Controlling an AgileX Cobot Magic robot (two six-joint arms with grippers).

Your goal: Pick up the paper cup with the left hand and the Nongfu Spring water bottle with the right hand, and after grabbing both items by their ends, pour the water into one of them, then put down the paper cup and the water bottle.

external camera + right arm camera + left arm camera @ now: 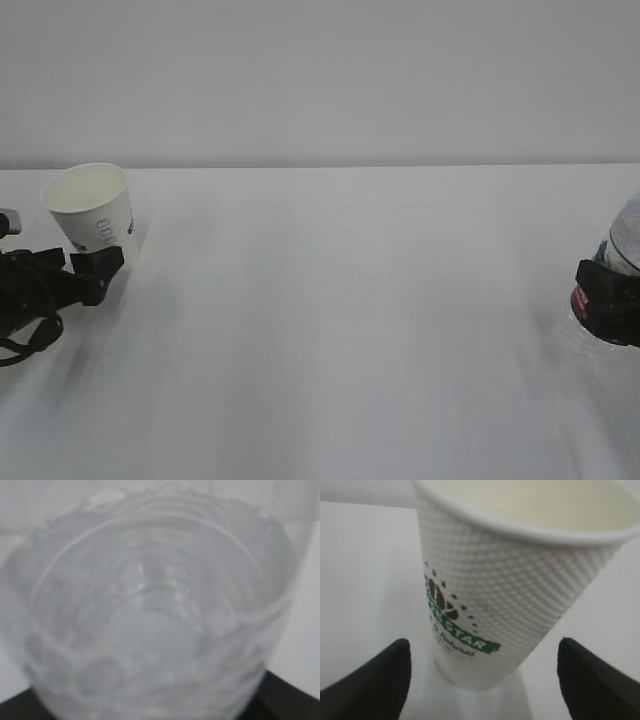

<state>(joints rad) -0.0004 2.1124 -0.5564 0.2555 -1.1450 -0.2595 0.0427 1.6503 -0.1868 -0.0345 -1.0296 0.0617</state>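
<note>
A: Entry: the paper cup [93, 208] stands at the far left of the white table [340, 320], tilted slightly. White wall, rolled rim, cream inside.

B: The left wrist view adds detail: dimpled embossed wall, a dark bean logo, a green band with white lettering on the paper cup [505, 595]. The exterior view shows only grey print.

A: Contents?

B: No liquid level can be made out in the cup from either view.

A: Left hand [95, 272]?

B: Jaws spread wide, one black finger [372, 680] on each side of the cup base with table showing between finger and cup. Nothing gripped.

A: The Nongfu Spring water bottle [622, 262]?

B: Cut by the right edge of the exterior view; clear ribbed body, a bit of red label. The right hand [608, 300] is clamped around it. The right wrist view shows only blurred clear ribs filling the frame [150, 615], dark gripper parts at the bottom corners. Water level cannot be told.
</note>
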